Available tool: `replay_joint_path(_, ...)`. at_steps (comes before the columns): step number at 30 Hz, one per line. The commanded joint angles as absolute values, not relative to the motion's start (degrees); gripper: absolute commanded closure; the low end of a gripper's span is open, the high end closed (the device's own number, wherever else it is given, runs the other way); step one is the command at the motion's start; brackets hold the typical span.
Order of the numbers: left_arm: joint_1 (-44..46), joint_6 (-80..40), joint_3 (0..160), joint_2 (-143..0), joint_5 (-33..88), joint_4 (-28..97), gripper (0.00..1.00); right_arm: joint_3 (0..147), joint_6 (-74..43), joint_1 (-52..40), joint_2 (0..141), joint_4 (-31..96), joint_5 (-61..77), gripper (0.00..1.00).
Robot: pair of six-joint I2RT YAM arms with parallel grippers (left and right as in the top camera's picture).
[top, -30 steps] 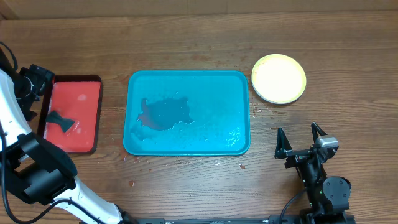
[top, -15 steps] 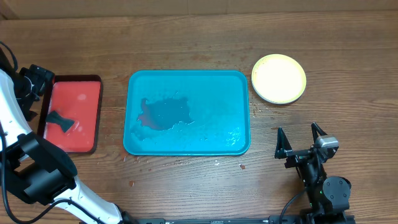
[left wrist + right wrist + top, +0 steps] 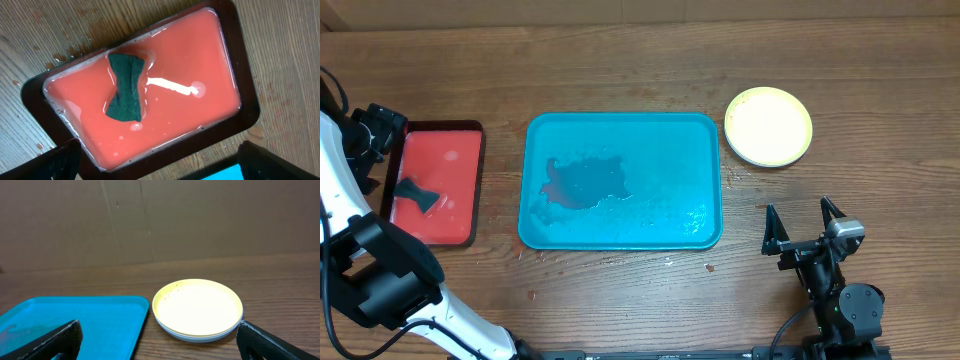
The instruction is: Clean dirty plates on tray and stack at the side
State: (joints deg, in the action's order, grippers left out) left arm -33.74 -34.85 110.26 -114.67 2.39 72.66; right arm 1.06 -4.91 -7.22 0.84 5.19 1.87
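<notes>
Right of the tray [image 3: 620, 118], just off its upper-right corner in overhead, I see the dirty plates [image 3: 769, 126] stacked on the table [image 3: 640, 60], yellow-green on top. Tray holds a puddle [image 3: 582, 182] with a reddish smear. Left of the tray: red tray [image 3: 246, 97] of pink liquid, sponge [image 3: 125, 87] lying in it. My left fingers [image 3: 55, 162] hang above it, released. Right fingers [image 3: 270, 342] released too, apart from the plates.

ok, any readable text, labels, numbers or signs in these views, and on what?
None: no word, label, number or sign can be read in any view.
The tray, red tray, sponge, plates and table show no print on the surfaces in view.
</notes>
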Motion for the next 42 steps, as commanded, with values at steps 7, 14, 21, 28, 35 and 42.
replay_joint_path(7,-33.4,-25.1,110.3,-104.9,-2.7,79.5,0.0,0.5,-4.9,-7.3,0.2,4.8,1.1,0.0)
replay_joint_path(14,-33.0,-19.3,110.3,-92.9,-4.4,82.7,0.0,0.5,-4.9,-7.3,0.2,4.8,1.1,0.0)
replay_joint_path(21,-21.3,-18.9,102.8,-78.7,-4.4,75.5,0.0,0.5,-4.9,-7.3,0.2,4.8,1.1,0.0)
replay_joint_path(28,0.6,-11.5,82.7,-61.4,-4.4,58.5,0.0,0.5,-4.9,-7.3,0.2,4.8,1.1,0.0)
replay_joint_path(35,3.9,-7.7,60.6,-41.8,-6.1,57.2,0.0,0.5,-4.9,-7.3,0.2,4.8,1.1,0.0)
replay_joint_path(42,2.9,-7.6,53.1,-35.3,-9.0,53.6,0.0,0.5,-4.9,-7.3,0.2,4.8,1.1,0.0)
